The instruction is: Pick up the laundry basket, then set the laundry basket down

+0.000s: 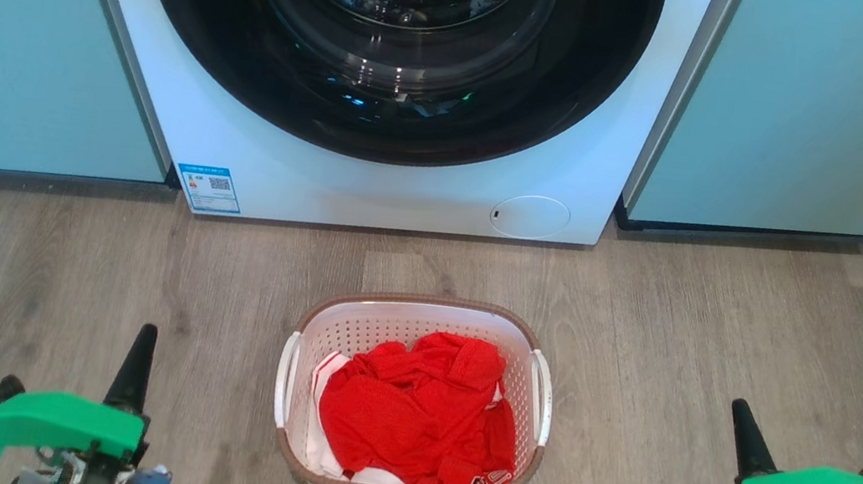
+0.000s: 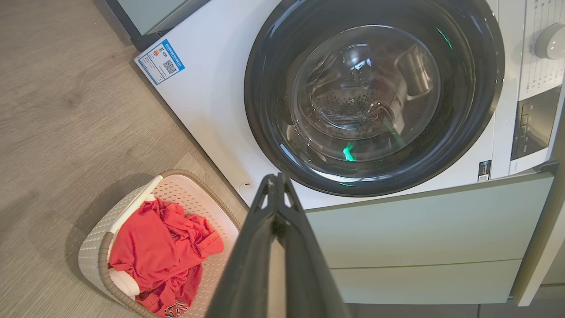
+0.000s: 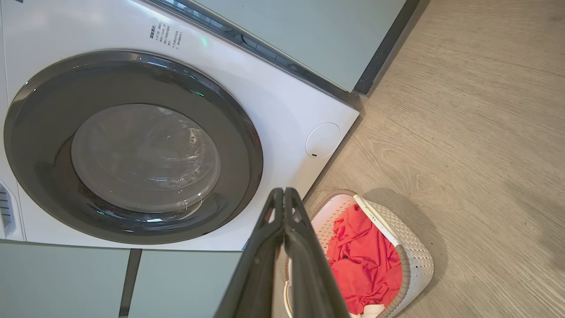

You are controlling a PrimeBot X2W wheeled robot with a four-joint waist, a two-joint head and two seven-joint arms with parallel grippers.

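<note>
— Laundry basket: where is it found in the head view?

— It is seen standing upright on the floor, just in front of the washing machine, with red clothing heaped inside. The left gripper and the right gripper are held high on either side, well apart from the side handles. Their fingers are pressed together and nothing is clamped. This scene is matched equally by a basket waiting to be lifted and by one that has been set down again.

— What is added by the left wrist view?

— The left gripper is shown with its fingers meeting at the tips, in front of the machine's glass door. The laundry basket is placed off to one side and is not touched. Bare floor is left along its outer wall.

— And by the right wrist view?

— Much the same is shown, mirrored. The right gripper is drawn shut, and the basket lies beside it, apart. Wide floor is offered on the outward flank, while the gap to the machine's front is judged narrow. Room for moving is therefore judged best at the two sides, where the handles are set.
</note>
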